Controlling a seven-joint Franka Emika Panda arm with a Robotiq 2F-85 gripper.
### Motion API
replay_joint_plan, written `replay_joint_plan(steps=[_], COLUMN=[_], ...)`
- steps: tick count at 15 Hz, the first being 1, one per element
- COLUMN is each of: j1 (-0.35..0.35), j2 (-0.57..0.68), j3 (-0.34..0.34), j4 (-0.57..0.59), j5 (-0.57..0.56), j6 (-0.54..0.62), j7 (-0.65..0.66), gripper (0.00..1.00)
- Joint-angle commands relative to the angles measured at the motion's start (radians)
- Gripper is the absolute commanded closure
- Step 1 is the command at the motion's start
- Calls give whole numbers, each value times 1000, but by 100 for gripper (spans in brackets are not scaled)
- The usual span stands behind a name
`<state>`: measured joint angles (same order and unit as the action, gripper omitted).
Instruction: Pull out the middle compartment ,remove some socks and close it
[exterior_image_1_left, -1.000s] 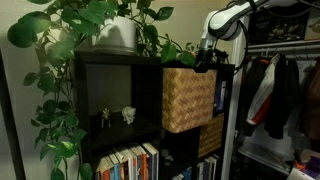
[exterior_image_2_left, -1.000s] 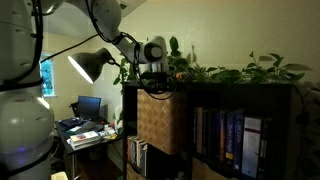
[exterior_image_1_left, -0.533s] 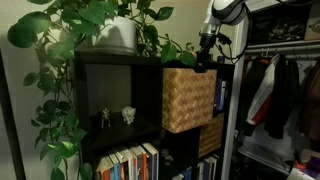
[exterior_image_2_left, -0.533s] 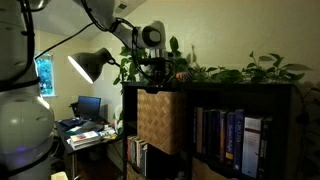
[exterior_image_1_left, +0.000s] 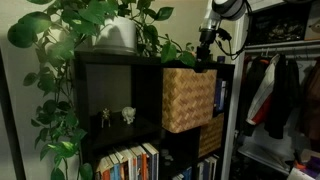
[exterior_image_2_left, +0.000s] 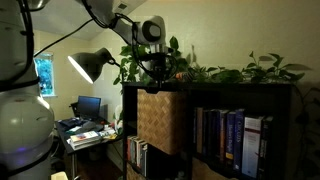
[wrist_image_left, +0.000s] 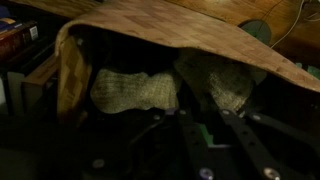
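Hanging at the top edge of the black shelf unit (exterior_image_1_left: 118, 60), the fingers (wrist_image_left: 192, 140) sit just above the open mouth of the middle compartment (exterior_image_1_left: 188, 98). This tan wicker basket juts forward from its cell in both exterior views, presumably so that its top clears the shelf board above and can be reached from overhead. In the wrist view the socks (wrist_image_left: 135, 90) lie inside it as a pale knitted bundle near one woven wall, with a second bundle (wrist_image_left: 228, 85) beside it, partly under the folded rim. The fingers are slightly apart — they are dark and low in the wrist view and tiny elsewhere — and nothing pale shows between them. My reading is that the pull-out is done, the removal is not, and the basket has yet to be pushed home. The trailing plant (exterior_image_1_left: 100, 20) crowds the shelf top, leaving little room beside the arm.
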<state>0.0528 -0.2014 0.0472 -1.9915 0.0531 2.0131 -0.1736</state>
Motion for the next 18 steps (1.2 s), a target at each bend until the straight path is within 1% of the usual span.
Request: replay_joint_plan(steps=[1, 5, 8, 10, 13, 18], j1=[9, 11, 17, 21, 23, 27], j2=[47, 98, 131, 149, 170, 194], j3=[-8, 8, 23, 30, 39, 46], j4=[-18, -39, -61, -74, -100, -127], j5=[22, -12, -67, -95, -147, -173], j6=[11, 99, 201, 255, 323, 362], j7=[-18, -20, -2, 10, 27, 36], gripper=[49, 23, 2, 0, 0, 0])
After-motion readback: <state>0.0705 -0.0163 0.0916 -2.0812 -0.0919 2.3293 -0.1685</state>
